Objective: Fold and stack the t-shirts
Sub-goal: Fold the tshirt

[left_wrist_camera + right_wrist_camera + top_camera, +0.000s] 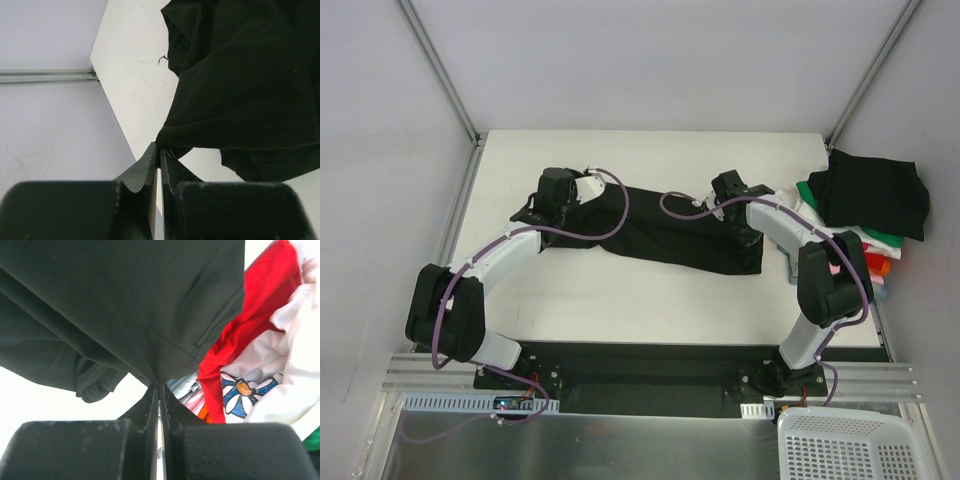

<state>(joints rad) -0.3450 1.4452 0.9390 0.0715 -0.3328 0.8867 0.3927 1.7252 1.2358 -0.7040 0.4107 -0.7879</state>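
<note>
Our left gripper (159,151) and right gripper (159,386), each pressed together, pinch opposite ends of a black cloth t-shirt (680,240) stretched over the flat white tabletop (620,300). A pile of folded coloured t-shirts (875,195) sits at the table's right edge, with pale grey walls (640,60) and aluminium posts (438,70) beyond.

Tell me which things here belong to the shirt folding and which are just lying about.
Job: black t-shirt, pinched by left fingers and right fingers; pile of t-shirts on the right.
Lying about: white plastic basket.
</note>
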